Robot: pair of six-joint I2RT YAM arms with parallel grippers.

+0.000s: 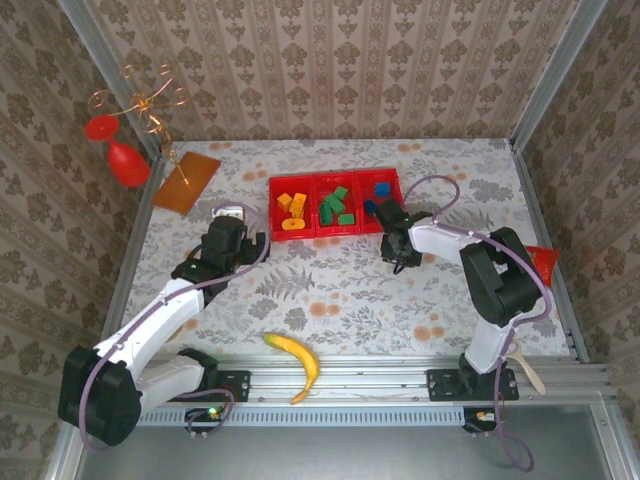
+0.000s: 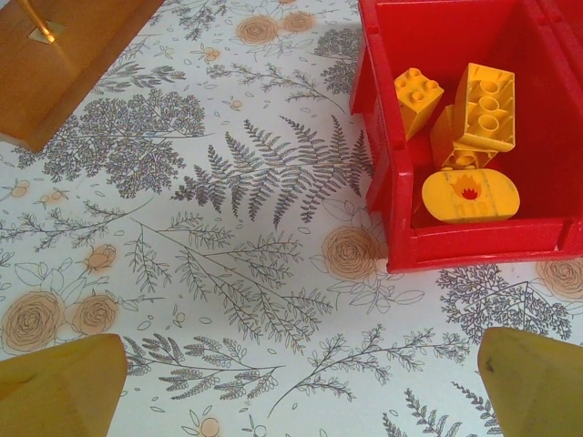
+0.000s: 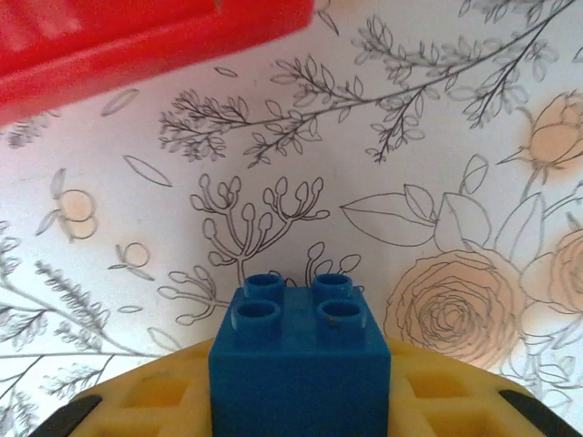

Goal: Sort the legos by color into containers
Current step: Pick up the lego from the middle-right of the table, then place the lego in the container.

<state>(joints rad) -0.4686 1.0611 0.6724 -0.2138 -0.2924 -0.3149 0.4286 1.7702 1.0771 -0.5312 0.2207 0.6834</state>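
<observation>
Done: orange legos (image 1: 291, 210) left, green legos (image 1: 337, 206) middle, blue legos (image 1: 380, 188) right, in red tray (image 1: 320, 236).
Remaining: blue brick (image 3: 299, 364), clamped in right fingers (image 3: 446, 396).
Left fingers (image 2: 64, 382): apart, empty.

We record:
- red tray (image 2: 401, 209): smooth, glossy plastic
- orange bricks (image 2: 483, 105): smooth plastic with a slight sheen
- blue brick (image 3: 301, 364): smooth plastic, duller
- table cover (image 2: 228, 255): matt printed floral sheet
- board (image 2: 64, 64), ten o'clock: brown, wood-like, satin
- frame rail (image 1: 390, 372), six o'clock: brushed metal
</observation>
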